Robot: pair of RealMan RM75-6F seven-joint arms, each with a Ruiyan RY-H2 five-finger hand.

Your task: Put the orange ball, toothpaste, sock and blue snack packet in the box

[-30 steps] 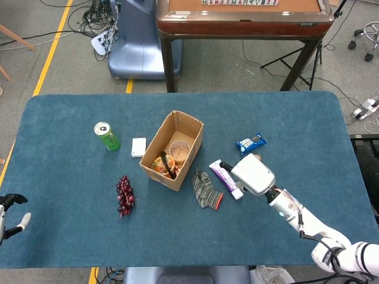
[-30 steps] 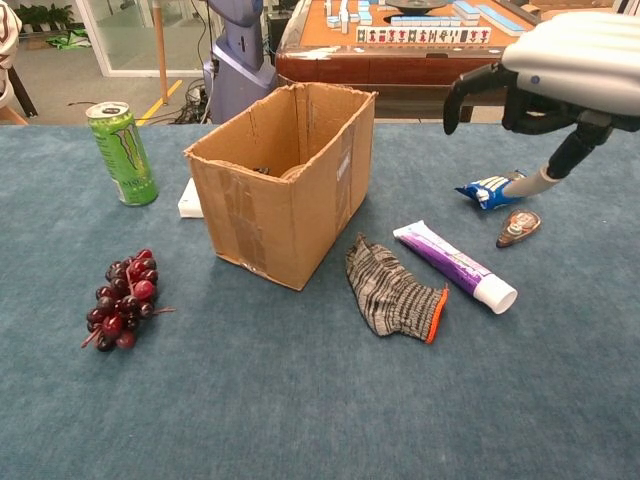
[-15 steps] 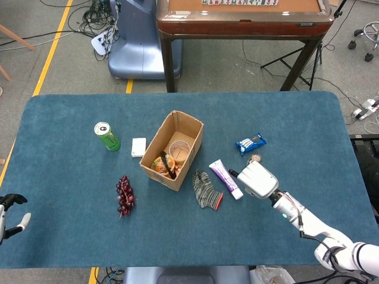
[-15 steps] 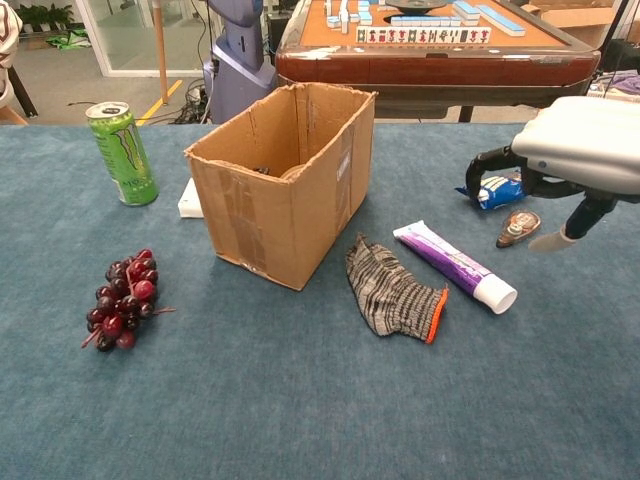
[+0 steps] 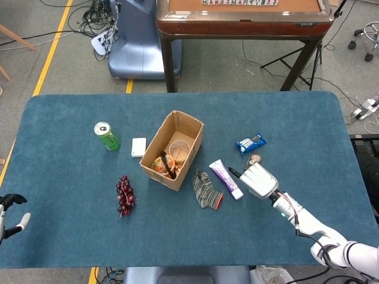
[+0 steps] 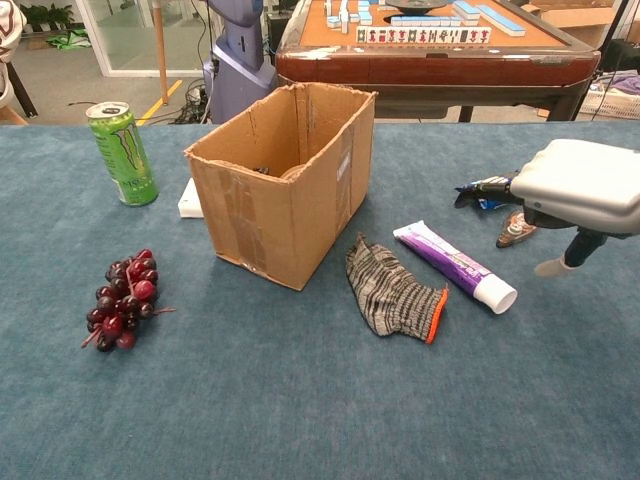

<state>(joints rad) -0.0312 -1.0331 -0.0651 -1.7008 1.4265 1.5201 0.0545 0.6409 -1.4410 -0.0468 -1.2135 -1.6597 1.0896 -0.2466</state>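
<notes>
The open cardboard box stands mid-table. Inside it lies an orange round thing that looks like the ball, beside a pale round container. Right of the box lie the grey striped sock and the purple-and-white toothpaste. The blue snack packet lies further back, half hidden by fingers in the chest view. My right hand hovers low just right of the toothpaste, fingers apart, holding nothing. My left hand sits off the table's front-left corner, empty.
A green can, a small white box and a bunch of dark grapes lie left of the box. A small round object sits near the right hand. A mahjong table stands behind.
My right hand has come down and slightly toward the front right, ending low beside the toothpaste's cap end. The objects and my left hand have not moved.
</notes>
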